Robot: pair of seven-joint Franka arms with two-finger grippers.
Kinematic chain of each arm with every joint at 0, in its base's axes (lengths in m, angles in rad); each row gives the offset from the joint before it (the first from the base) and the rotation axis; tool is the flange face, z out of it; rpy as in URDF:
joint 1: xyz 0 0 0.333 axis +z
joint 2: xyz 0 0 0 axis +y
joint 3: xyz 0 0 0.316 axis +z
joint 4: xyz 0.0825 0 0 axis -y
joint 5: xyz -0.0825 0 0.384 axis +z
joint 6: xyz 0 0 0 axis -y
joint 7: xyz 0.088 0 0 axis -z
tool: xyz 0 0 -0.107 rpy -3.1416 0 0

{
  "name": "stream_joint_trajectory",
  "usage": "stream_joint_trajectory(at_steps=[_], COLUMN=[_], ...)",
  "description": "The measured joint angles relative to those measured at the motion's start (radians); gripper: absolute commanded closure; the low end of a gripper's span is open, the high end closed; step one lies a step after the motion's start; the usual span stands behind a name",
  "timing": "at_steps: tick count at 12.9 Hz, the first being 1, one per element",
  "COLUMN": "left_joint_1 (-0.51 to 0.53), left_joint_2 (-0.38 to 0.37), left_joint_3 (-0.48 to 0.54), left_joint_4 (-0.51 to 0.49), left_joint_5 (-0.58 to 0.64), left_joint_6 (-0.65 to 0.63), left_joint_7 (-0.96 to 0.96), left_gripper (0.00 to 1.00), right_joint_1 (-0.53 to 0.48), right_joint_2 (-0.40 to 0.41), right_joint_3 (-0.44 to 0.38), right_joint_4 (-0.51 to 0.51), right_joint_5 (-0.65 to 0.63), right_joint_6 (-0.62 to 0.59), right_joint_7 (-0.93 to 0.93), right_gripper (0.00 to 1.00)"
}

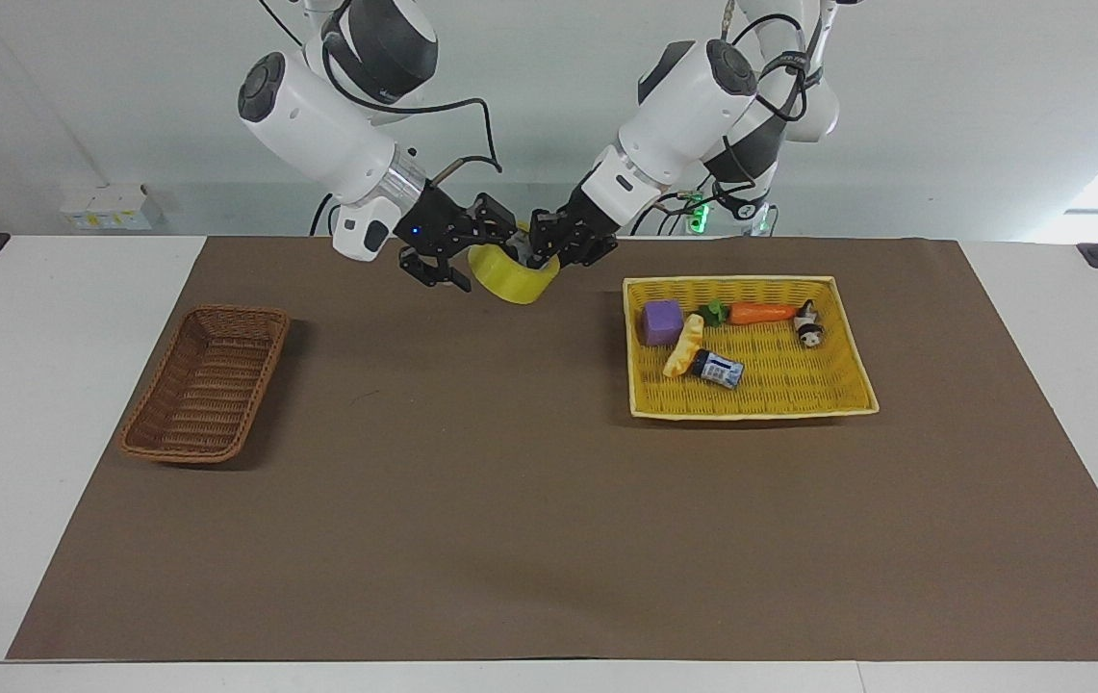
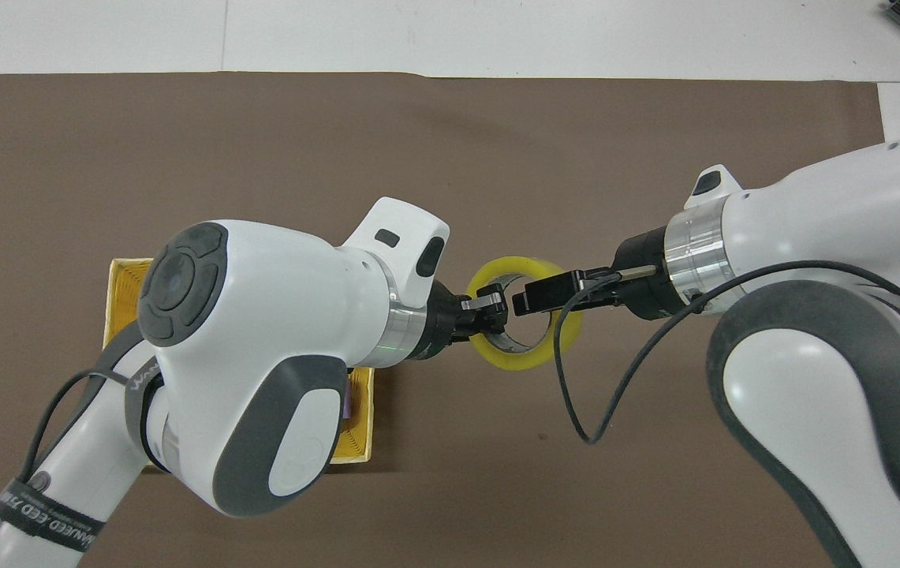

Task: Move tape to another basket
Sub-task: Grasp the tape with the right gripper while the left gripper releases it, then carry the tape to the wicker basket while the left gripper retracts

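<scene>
My left gripper [image 1: 541, 252] pinches the tape [image 1: 507, 279] in mid-air, my right gripper [image 1: 457, 252] open around its rim; releasing early would drop it short of the basket [image 1: 207, 385].

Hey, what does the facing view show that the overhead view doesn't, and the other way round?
Only the facing view shows the brown basket and the toys in the yellow tray. Only the overhead view looks through the tape's open core, one right-gripper finger reaching inside. Both show the tape up over the mat between the two baskets, the left gripper shut on one side of it and the right gripper at its other side.
</scene>
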Motion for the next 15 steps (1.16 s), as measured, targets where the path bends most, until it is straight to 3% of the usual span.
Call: stream_joint_trajectory(at_steps=[1, 4, 5, 11, 15], left_joint_1=[-0.001, -0.003, -0.001, 0.053, 0.122], left_joint_2=[0.0, 0.0, -0.002, -0.017, -0.016], left_joint_3=[0.0, 0.003, 0.009, 0.021, 0.029], left_joint_4=[0.0, 0.002, 0.006, 0.019, 0.019], left_joint_5=[-0.002, -0.007, -0.008, -0.12, -0.112], left_joint_6=[0.003, 0.026, 0.035, 0.04, -0.003], left_joint_7=[0.0, -0.001, -0.001, -0.014, -0.017], left_gripper=[0.87, 0.11, 0.0, 0.0, 0.0], right_joint_1=[0.0, -0.001, -0.004, -0.008, -0.082], right_joint_2=[0.0, 0.001, 0.001, 0.0, -0.005], right_joint_3=[0.001, 0.0, -0.002, -0.012, -0.015], right_joint_4=[0.0, -0.007, -0.013, -0.019, -0.003], right_joint_5=[0.0, 0.0, 0.0, 0.0, 0.0], right_joint_6=[0.0, -0.002, -0.002, -0.002, -0.058], right_joint_7=[0.008, 0.014, 0.014, 0.014, 0.009], right_gripper=[1.0, 1.0, 1.0, 1.0, 1.0])
